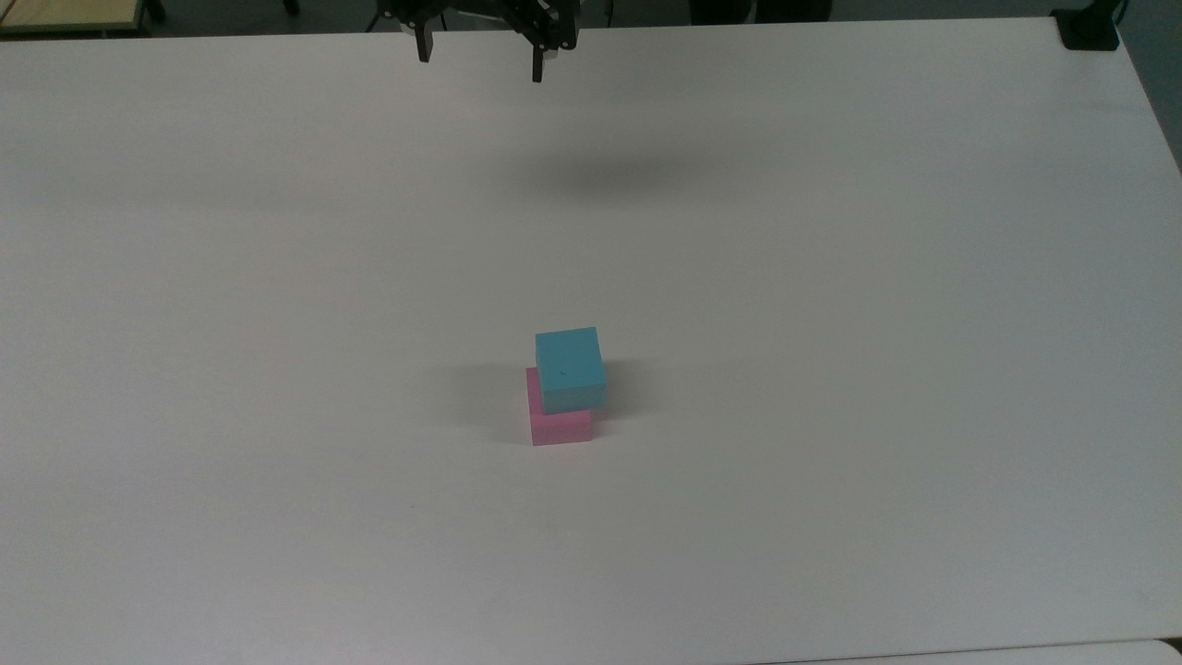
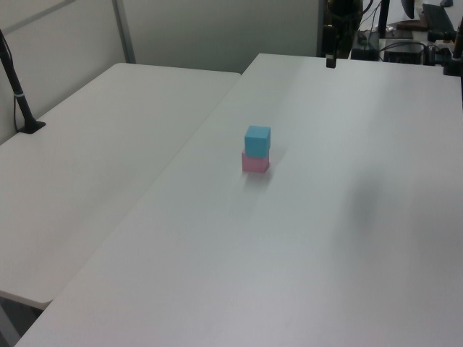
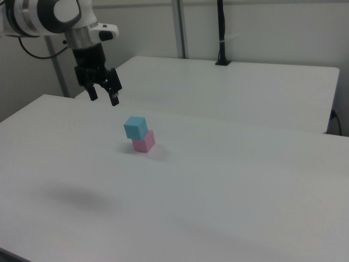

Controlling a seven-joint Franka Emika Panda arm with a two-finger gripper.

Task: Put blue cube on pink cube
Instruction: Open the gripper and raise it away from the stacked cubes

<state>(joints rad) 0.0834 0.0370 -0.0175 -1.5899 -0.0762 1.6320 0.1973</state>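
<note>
Blue cube: we see the blue cube resting on top of the pink one, turned a little askew so its edges do not line up with those below. In the top view it overhangs toward the top view's right.
Pink cube: the pink cube sits flat on the table, near the middle of the top view, with the blue one touching its upper face.
Gripper: we find the gripper at the upper edge of the top view, raised above the table and well apart from the stack. Its two black fingers stand spread with a wide gap and nothing between them.
Arm: in the right view the white arm reaches in from the right view's upper left.
Table: the white table carries the two-block stack; a soft shadow lies on it beneath the gripper.
Writing: we can read no brand, label or lettering on the cubes or the arm; a tiny dark speck shows on the blue cube's top face in the top view.
</note>
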